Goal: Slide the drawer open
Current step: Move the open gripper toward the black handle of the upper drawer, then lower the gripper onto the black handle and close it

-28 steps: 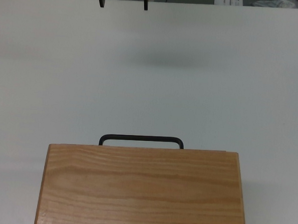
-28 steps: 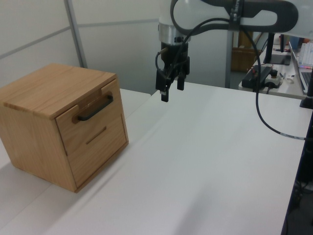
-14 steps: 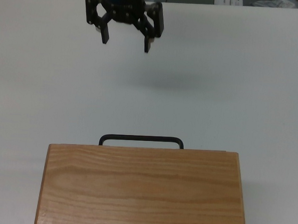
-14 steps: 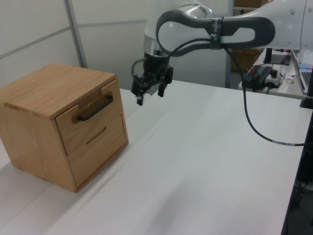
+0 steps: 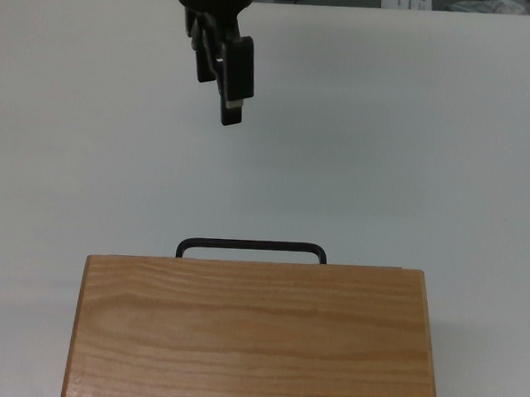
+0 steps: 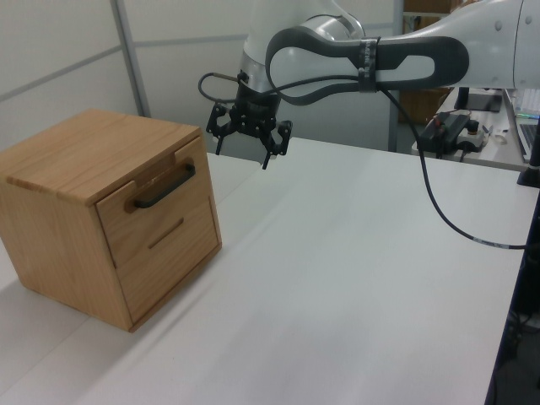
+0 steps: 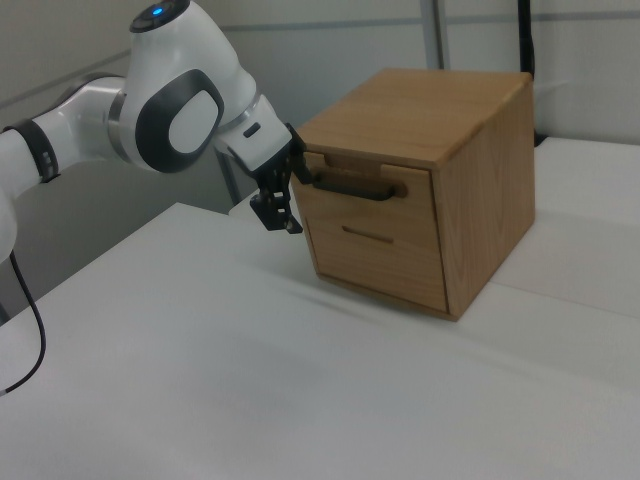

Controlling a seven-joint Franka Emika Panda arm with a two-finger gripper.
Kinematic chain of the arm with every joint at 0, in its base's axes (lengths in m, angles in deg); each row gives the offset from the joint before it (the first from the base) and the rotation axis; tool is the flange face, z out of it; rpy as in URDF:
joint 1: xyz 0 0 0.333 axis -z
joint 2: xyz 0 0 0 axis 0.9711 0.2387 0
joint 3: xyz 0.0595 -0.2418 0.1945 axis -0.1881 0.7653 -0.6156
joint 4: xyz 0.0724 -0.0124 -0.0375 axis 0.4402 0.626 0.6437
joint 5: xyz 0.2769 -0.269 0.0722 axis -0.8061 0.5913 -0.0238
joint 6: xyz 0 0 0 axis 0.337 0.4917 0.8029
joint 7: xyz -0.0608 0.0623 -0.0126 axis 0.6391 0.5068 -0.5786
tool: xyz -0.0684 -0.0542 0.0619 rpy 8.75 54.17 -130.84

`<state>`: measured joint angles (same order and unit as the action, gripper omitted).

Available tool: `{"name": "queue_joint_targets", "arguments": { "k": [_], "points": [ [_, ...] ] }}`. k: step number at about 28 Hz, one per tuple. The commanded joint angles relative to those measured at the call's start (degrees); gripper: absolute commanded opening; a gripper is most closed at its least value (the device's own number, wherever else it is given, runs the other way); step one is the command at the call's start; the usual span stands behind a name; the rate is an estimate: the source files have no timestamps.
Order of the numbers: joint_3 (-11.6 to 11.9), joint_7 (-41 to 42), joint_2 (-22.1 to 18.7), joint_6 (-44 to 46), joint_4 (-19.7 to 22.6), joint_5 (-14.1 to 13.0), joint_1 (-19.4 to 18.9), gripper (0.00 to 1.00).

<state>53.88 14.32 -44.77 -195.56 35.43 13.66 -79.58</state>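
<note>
Since half a second ago the gripper (image 6: 245, 147) has rotated about its wrist and moved closer to the cabinet: the top view had both fingers side by side, now they stack edge-on as one dark block (image 5: 229, 68). Nothing else has shifted; the handle sits in the same place in the top view.

Count: one arm (image 6: 371, 59), one gripper, two fingers, one wooden cabinet (image 6: 93, 211), two drawer fronts, one bar handle.

Jaws are spread and empty; the left view shows both fingertips (image 6: 267, 162) apart with open air between them. In the right view the gripper (image 7: 280, 205) hangs just beside the handle's end, at the right view's left of the cabinet front, apart from it as far as I can tell.

The drawer (image 6: 152, 198) is the upper front of the cabinet, closed, flush with the face. Its thin black bar handle (image 6: 164, 186) runs across the front; in the top view the handle (image 5: 251, 248) pokes out past the cabinet top's edge. Lower front (image 7: 380, 255) has only a thin slot, also closed.

Cabinet stands on the white bench (image 6: 354, 287), at the left view's left. Gripper is above the bench, not touching it. One black cable (image 6: 439, 198) hangs from the arm.
</note>
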Motion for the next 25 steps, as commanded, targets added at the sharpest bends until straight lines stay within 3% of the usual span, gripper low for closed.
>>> {"name": "queue_joint_targets", "arguments": {
  "k": [1,6,13,25],
  "points": [
    [-0.08,-11.05,0.42,-0.83,-0.46,0.83,-1.36,0.98],
    [-0.16,-13.08,0.68,-1.01,-0.46,0.57,-2.5,0.98],
    [-0.52,-15.63,6.65,-5.22,-3.44,1.62,-4.87,0.97],
    [-0.34,-20.38,14.04,-14.45,-9.86,9.62,-5.14,0.95]
  ]
}}
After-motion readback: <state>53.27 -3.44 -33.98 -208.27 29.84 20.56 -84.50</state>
